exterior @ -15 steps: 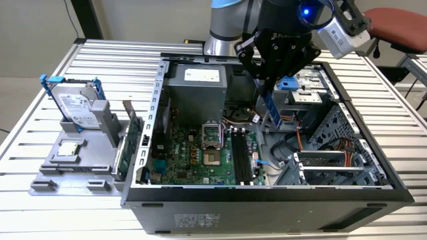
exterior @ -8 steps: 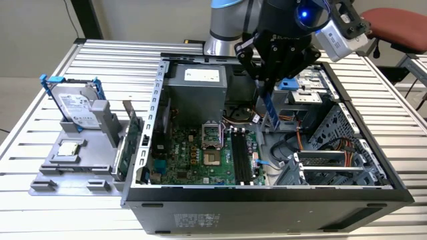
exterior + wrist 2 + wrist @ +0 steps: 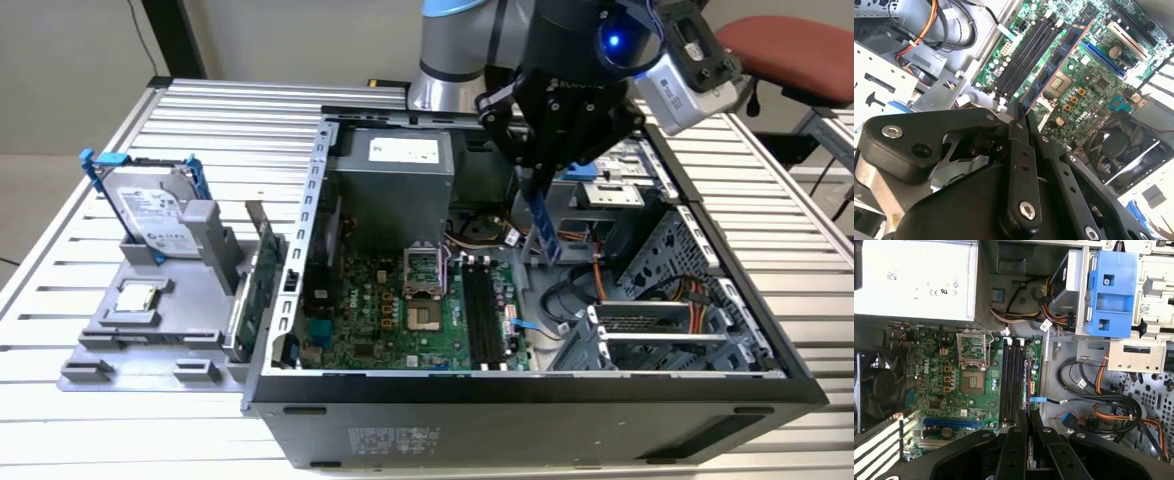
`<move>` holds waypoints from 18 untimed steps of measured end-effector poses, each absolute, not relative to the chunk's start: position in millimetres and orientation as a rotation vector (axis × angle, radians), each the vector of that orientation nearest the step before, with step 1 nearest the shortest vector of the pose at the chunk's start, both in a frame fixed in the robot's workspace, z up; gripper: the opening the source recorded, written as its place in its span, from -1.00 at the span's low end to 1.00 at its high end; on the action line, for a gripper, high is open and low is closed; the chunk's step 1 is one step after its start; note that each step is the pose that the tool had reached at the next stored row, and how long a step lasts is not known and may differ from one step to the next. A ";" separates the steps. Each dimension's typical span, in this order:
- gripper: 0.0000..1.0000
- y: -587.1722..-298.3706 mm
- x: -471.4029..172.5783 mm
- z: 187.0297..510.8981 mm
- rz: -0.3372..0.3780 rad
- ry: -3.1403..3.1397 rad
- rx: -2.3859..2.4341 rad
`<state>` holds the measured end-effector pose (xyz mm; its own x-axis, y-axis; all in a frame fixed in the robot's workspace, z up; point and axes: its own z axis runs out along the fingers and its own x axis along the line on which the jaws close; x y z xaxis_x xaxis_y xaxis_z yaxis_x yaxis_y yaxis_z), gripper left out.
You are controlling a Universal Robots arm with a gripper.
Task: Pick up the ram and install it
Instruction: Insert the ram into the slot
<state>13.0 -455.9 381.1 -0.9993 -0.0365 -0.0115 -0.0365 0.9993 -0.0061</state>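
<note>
Tool [image 3: 538,168] status: drawn narrow and clamped on one end of the ram [image 3: 542,225]. In the exterior view the ram hangs upright below the tool, inside the open computer case [image 3: 534,410]. Its lower end is above the motherboard [image 3: 380,320], just to the exterior view's right of the memory slots [image 3: 483,310] and apart from them. In the second wrist view the ram [image 3: 1059,55] runs away from the tool [image 3: 1021,114] as a blue strip with black chips, roughly parallel to the black memory slots [image 3: 1026,52]. In the first wrist view the memory slots [image 3: 1011,380] lie beside the processor socket [image 3: 973,375]. The case rests on its side, open face up, on the ribbed metal worktop [image 3: 774,200]. At the exterior view's left, a grey tray [image 3: 134,345] beside the case carries a hard drive [image 3: 154,215] in a blue frame.
</note>
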 end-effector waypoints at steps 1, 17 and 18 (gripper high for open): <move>-1.00 -455.9 14.2 380.4 -0.009 3.133 -0.056; -1.00 -455.8 17.6 371.7 -0.009 3.136 0.018; -1.00 -455.6 17.7 371.4 -0.008 3.136 0.018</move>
